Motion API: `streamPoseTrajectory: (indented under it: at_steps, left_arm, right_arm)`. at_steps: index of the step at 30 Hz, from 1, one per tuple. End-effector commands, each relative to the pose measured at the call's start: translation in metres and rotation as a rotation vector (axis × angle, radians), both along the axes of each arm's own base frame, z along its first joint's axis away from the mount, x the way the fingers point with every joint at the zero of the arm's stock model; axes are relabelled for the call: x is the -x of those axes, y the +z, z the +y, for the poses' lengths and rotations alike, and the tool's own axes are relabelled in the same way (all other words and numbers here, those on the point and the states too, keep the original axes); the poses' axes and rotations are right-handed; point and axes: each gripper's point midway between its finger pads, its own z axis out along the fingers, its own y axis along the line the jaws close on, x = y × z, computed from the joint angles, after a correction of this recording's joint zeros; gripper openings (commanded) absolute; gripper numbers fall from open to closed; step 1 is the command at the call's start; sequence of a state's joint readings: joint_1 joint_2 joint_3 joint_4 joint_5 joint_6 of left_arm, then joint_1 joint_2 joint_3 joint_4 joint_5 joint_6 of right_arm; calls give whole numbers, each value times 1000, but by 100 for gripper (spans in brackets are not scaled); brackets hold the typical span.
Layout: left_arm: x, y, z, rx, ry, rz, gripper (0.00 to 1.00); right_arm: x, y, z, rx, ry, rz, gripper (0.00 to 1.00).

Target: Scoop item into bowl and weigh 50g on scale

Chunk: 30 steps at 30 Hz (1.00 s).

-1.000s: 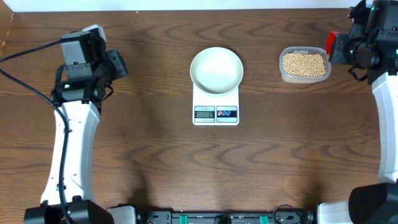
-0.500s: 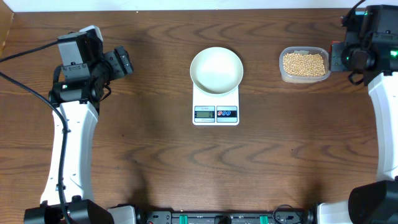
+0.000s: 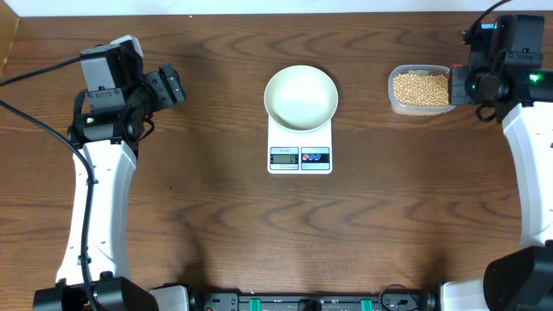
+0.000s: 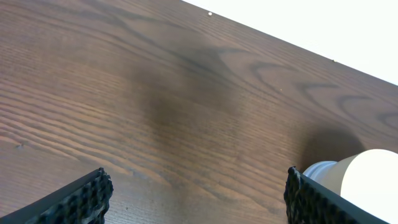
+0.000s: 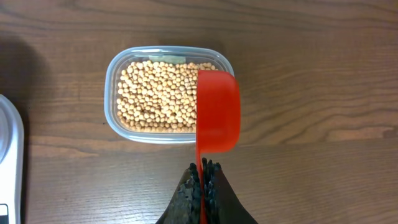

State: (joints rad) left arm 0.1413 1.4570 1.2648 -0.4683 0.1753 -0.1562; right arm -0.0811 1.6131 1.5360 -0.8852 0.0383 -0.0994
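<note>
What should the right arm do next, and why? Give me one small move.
Probably lower the red scoop into the beans and push it toward the tub's middle. The right jaws are shut on its handle, its cup hangs over the tub's right edge, and the bowl on the scale looks empty, so nothing has been scooped across yet.

One bowl (image 3: 301, 97), one scale (image 3: 300, 141), one clear tub (image 5: 112, 74) of many beans (image 5: 158, 93), one red scoop (image 5: 217, 112).
</note>
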Motion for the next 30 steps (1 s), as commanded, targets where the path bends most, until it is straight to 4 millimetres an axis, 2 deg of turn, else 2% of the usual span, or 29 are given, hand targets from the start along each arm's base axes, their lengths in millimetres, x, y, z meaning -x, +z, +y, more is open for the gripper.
streamPoseTrajectory:
  at_steps: [1,30]
  left_arm:
    - [0,4,3,-19,2,-7,90]
    - [0,4,3,-19,2,-7,90]
  right_arm:
    - [1,-1,0,15,12,4,1]
    - [8,-5,-3,45,20,40,1]
